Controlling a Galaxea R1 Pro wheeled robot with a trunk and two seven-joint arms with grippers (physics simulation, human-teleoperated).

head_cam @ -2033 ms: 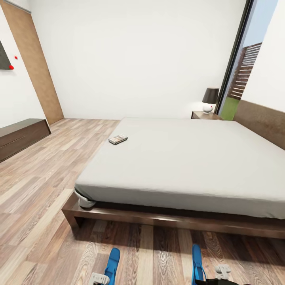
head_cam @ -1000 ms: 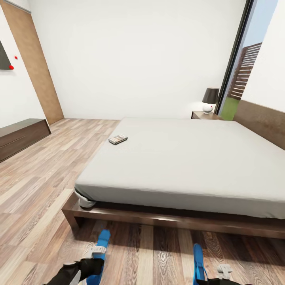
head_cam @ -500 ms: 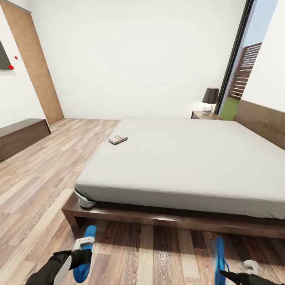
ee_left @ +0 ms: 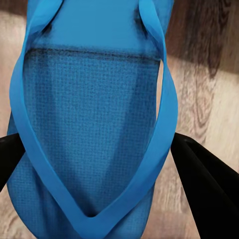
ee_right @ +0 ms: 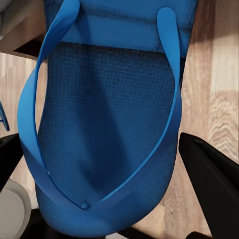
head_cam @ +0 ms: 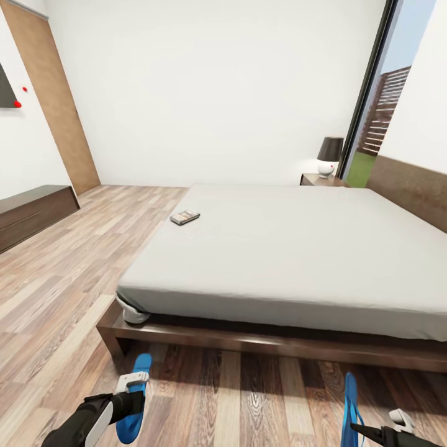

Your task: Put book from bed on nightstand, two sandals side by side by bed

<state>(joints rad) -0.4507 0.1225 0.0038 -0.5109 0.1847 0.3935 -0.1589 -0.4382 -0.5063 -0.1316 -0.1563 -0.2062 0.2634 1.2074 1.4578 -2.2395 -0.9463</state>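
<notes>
Blue sandals sit in both grippers, one each. In the head view the left gripper (head_cam: 133, 380) holds the left sandal (head_cam: 135, 398) low over the plank floor (head_cam: 56, 292), near the corner of the bed (head_cam: 279, 248). The right gripper (head_cam: 400, 423) grips the right sandal (head_cam: 350, 403) edge-on, further along the bed's side, so the two sandals are well apart. In each wrist view the dark fingers (ee_left: 204, 184) flank the sole, pressed on its edges (straps facing the camera): left sandal (ee_left: 89, 124), right sandal (ee_right: 104, 129), right fingers (ee_right: 211, 174). A book (head_cam: 185, 217) lies on the mattress near its left edge. Beyond the bed, a nightstand (head_cam: 323, 180) stands by the window, a lamp (head_cam: 328, 156) on top. A dresser (head_cam: 34, 214) lines the left wall.
</notes>
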